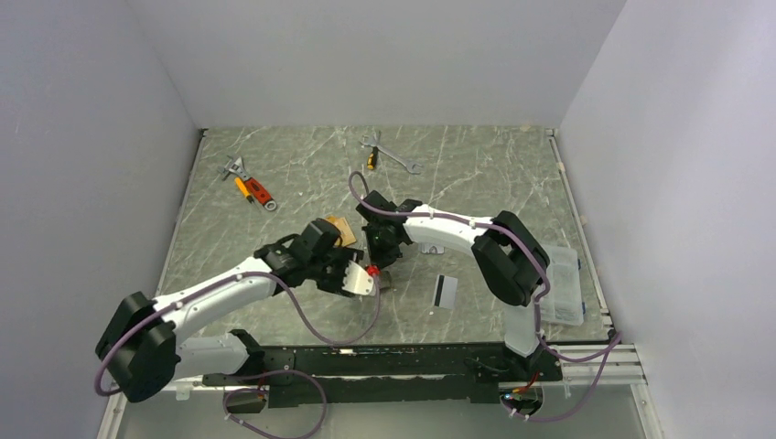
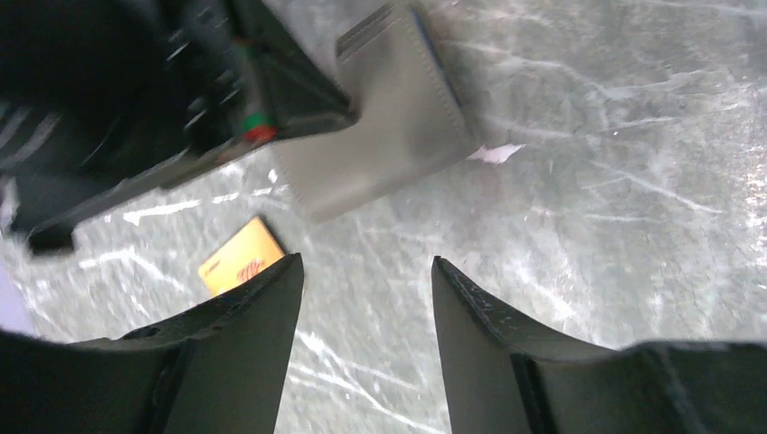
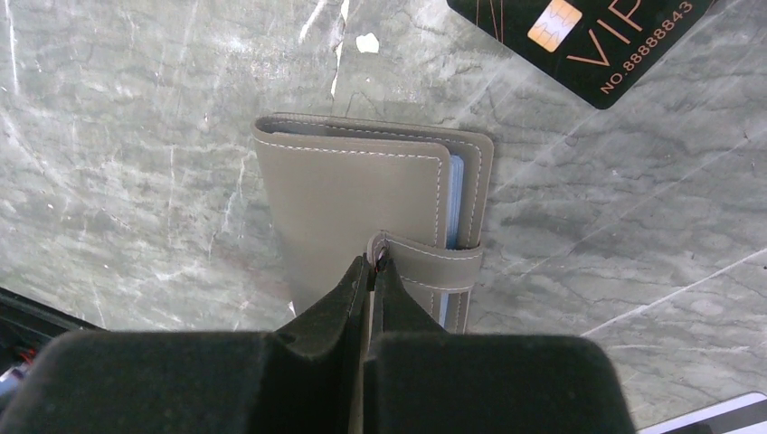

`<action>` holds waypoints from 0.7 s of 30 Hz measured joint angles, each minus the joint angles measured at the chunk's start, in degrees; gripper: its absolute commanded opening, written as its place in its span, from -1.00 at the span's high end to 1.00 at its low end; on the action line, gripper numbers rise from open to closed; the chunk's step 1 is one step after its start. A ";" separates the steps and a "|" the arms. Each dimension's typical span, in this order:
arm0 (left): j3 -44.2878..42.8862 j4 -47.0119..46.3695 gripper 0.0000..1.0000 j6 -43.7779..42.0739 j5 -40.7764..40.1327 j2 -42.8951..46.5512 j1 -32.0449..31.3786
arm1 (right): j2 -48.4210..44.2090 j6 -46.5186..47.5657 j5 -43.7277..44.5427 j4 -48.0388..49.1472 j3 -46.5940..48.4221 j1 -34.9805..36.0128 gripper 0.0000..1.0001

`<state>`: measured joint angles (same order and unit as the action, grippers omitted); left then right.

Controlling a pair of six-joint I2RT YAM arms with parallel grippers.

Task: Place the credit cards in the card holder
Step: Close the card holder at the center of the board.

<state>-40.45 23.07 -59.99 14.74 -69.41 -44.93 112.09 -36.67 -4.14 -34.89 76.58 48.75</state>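
Note:
The taupe card holder point(image 3: 362, 194) lies closed on the marble table. My right gripper point(image 3: 375, 258) is shut on its strap tab. The holder also shows in the left wrist view point(image 2: 389, 117), partly under the right gripper's black body. My left gripper point(image 2: 366, 271) is open and empty, just short of the holder. An orange card point(image 2: 240, 256) lies beside its left finger, and also shows in the top view point(image 1: 340, 227). A black card point(image 3: 588, 36) lies just beyond the holder. A white card with a black stripe point(image 1: 446, 291) lies to the right. In the top view both grippers point(image 1: 366, 274) point(image 1: 380, 258) meet mid-table and hide the holder.
A clear plastic box point(image 1: 563, 283) stands at the right edge. Wrenches point(image 1: 392, 155) point(image 1: 232, 167) and an orange-handled tool point(image 1: 254, 190) lie at the back. A small white scrap point(image 2: 493, 152) lies near the holder.

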 measured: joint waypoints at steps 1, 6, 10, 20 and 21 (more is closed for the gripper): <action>-0.39 0.85 -0.33 0.70 0.52 1.20 1.11 | 0.09 -0.07 0.20 0.04 -0.04 0.09 1.00; -2.69 5.25 -0.99 2.91 4.15 6.03 12.00 | 0.76 -0.15 2.12 -0.59 0.00 0.96 1.00; -2.95 7.41 -0.99 4.48 7.61 11.54 24.11 | 0.81 -0.46 3.69 -0.61 0.00 1.68 1.00; -5.70 7.63 -0.99 13.99 22.21 9.88 55.56 | 1.03 -1.42 4.63 0.87 -1.11 2.19 1.00; -5.95 7.15 -0.99 15.45 22.97 8.37 57.00 | 1.03 -1.51 4.63 1.03 -1.20 2.19 1.00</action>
<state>-46.39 30.22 -44.53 37.71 -61.04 12.08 113.12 -38.17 0.49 -33.87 75.37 50.94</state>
